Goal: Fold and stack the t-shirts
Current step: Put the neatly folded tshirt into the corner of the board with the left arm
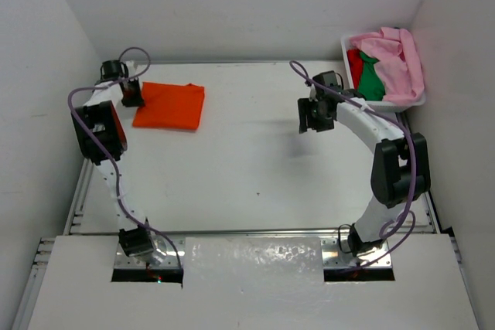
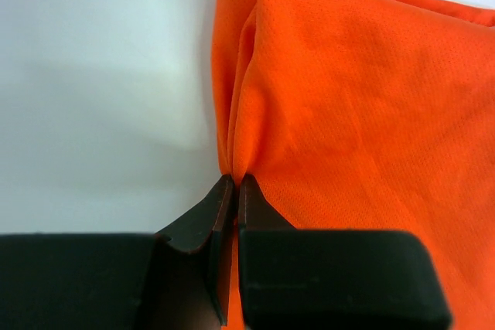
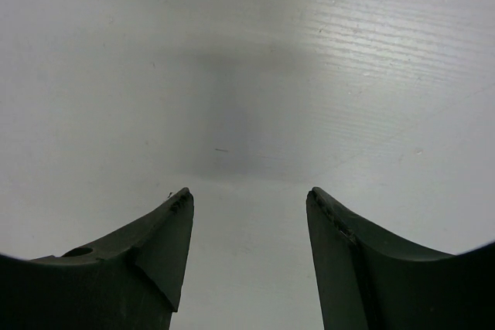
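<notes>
A folded orange t-shirt point(image 1: 170, 106) lies on the table at the far left. My left gripper point(image 1: 132, 99) is at its left edge, shut on a pinch of the orange fabric point(image 2: 348, 113); the jaws point(image 2: 234, 183) squeeze the cloth between them. Pink point(image 1: 398, 63), green point(image 1: 370, 76) and red point(image 1: 354, 62) t-shirts are heaped in the white basket point(image 1: 421, 101) at the far right corner. My right gripper point(image 1: 315, 123) hangs above bare table left of the basket, open, with nothing between its fingertips point(image 3: 249, 195).
White walls enclose the table on the left, back and right. The basket stands against the right wall. Both arm bases sit at the near edge, with cables looping along the arms.
</notes>
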Available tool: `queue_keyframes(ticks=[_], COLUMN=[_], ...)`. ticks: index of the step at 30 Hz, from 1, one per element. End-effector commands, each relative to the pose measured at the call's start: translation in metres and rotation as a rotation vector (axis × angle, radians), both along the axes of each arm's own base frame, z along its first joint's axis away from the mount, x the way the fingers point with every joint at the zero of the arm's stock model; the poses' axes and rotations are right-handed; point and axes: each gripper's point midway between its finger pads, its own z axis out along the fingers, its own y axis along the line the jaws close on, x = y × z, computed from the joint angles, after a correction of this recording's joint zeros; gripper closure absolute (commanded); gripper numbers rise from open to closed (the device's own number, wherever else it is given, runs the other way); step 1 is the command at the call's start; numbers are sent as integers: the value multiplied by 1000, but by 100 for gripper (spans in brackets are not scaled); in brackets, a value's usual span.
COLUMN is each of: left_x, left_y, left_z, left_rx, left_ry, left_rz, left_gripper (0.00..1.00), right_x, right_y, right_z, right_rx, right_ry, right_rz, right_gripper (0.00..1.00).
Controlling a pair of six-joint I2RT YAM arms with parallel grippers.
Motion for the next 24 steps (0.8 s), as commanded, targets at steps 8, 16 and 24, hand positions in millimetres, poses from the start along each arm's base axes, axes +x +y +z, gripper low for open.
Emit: queue_keyframes(ticks=[8,16,24], left_x=[88,107,118], left_y=[104,157,172], left_z=[31,48,66], left_rx=[161,262,311], left_ry=[-224,-356,-447], left_rz=[151,203,184], left_gripper=[100,100,100], right_x=[11,8,9], right_y=[-10,-13,-11], right_z=[29,30,27], right_rx=[-59,-81,-81], right_ry=[-42,-23,2], right_rz=[-3,4,10], right_gripper=[41,41,41])
